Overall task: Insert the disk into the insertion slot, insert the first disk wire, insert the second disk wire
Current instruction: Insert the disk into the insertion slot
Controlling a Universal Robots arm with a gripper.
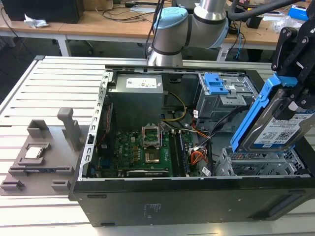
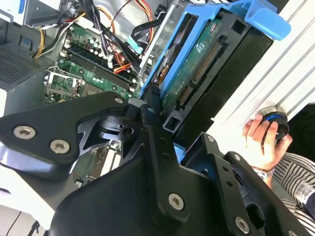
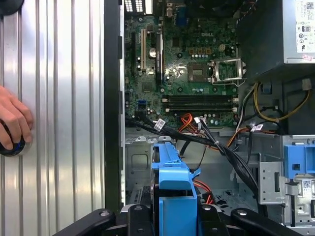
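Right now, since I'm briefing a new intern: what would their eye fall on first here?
The blue-framed disk, tilted in the gripper, hangs above the slot at the exterior view's right of the open case. The green motherboard lies in the case's middle. In the second wrist view a hand covers a round knob on the slatted table.

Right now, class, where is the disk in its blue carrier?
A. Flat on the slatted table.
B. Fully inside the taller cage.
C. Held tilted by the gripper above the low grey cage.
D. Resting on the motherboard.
C: the gripper clamps the disk, which hangs tilted over the insertion slot, not yet in it.
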